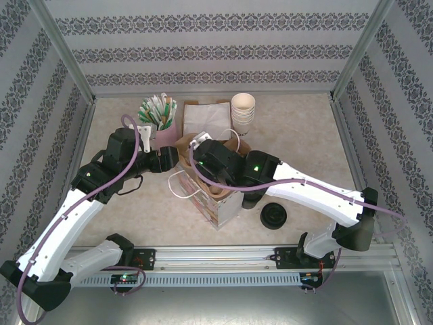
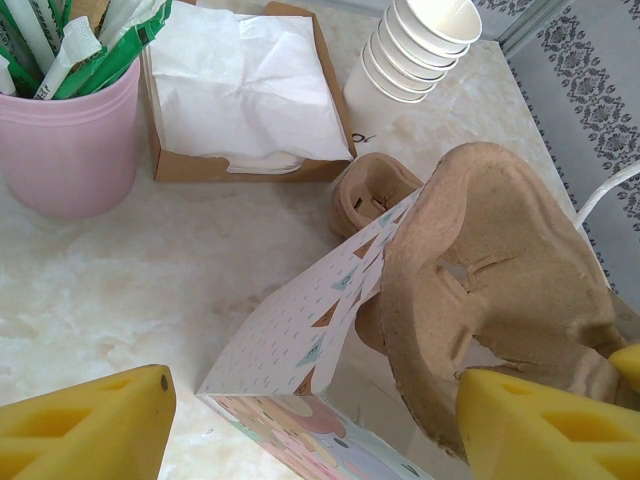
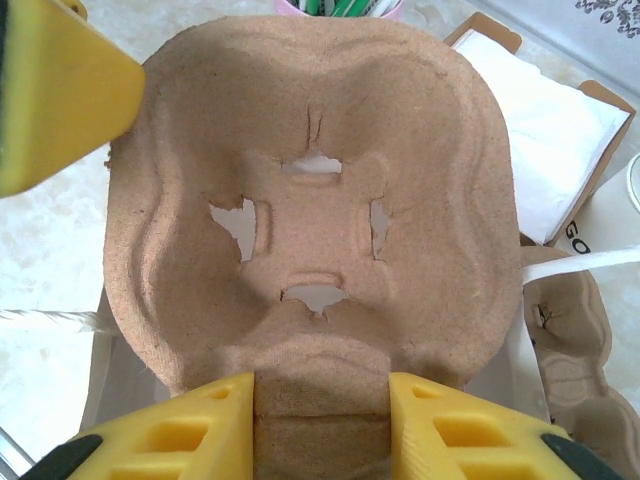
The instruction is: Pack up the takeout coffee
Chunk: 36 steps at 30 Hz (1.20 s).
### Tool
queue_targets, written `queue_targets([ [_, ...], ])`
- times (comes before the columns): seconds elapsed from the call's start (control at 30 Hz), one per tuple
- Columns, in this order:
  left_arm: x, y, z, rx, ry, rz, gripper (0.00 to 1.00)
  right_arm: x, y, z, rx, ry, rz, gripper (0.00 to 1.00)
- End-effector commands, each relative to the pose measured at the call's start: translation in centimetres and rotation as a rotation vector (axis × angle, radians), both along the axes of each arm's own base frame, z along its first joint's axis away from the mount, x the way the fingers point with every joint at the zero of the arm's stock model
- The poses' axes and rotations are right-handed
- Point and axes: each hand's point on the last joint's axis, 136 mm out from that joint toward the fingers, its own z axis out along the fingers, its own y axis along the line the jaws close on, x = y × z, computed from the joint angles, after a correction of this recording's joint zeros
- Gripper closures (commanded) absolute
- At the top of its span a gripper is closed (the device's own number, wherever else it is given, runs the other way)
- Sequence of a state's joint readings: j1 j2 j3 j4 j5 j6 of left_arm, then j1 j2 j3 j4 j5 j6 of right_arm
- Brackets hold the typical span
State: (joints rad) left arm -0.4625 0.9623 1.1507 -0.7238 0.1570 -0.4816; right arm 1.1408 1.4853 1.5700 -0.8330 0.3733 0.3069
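My right gripper [image 3: 320,400] is shut on the rim of a brown pulp cup carrier [image 3: 320,150], held tilted over the open mouth of a patterned paper bag [image 1: 220,203]. In the left wrist view the carrier [image 2: 500,270] leans into the bag [image 2: 290,330]. My left gripper [image 2: 315,410] is open and is held still in the air just left of the bag, with nothing between its yellow fingers. The takeout coffee is out of view.
A pink cup of green-and-white packets [image 2: 70,130], a cardboard tray of napkins [image 2: 245,90] and a stack of lidless cups [image 2: 420,45] stand at the back. A second pulp carrier [image 2: 370,190] lies behind the bag. A round black lid [image 1: 273,215] lies right of it.
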Motion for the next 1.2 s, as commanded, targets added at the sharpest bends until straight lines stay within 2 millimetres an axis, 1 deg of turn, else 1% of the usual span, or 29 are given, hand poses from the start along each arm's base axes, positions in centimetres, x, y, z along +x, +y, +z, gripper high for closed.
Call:
queue_targets([
  [0.0, 0.4, 0.4, 1.4, -0.011, -0.049, 0.012, 0.25, -0.6, -0.6, -0.4, -0.008, 0.021, 0.011, 0.64],
  [0.17, 0.5, 0.6, 1.4, -0.004, -0.051, 0.025, 0.24, -1.2, -0.9, -1.2, -0.017, 0.049, 0.009, 0.64],
  [0.33, 0.7, 0.6, 1.5, -0.007, -0.055, 0.032, 0.23, -1.3, -1.1, -2.0, -0.043, 0.068, 0.002, 0.64],
  [0.57, 0.7, 0.4, 1.1, 0.001, -0.041, 0.021, 0.23, -1.6, -1.0, -3.1, -0.067, 0.106, 0.008, 0.65],
  [0.8, 0.5, 0.1, 0.4, 0.014, -0.012, -0.005, 0.26, -2.0, -1.3, -2.2, -0.008, 0.119, -0.01, 0.65],
  [0.93, 0.3, 0.1, -0.2, 0.02, 0.006, -0.011, 0.27, -2.0, -2.1, -3.1, -0.066, 0.144, -0.044, 0.65],
  [1.03, 0.3, 0.1, -0.5, 0.027, 0.017, -0.009, 0.29, -2.2, -2.1, -3.9, -0.097, 0.171, -0.045, 0.65],
  [1.17, 0.3, 0.0, -0.8, 0.028, 0.028, -0.017, 0.29, -2.3, -2.3, -4.6, -0.131, 0.185, -0.051, 0.66],
])
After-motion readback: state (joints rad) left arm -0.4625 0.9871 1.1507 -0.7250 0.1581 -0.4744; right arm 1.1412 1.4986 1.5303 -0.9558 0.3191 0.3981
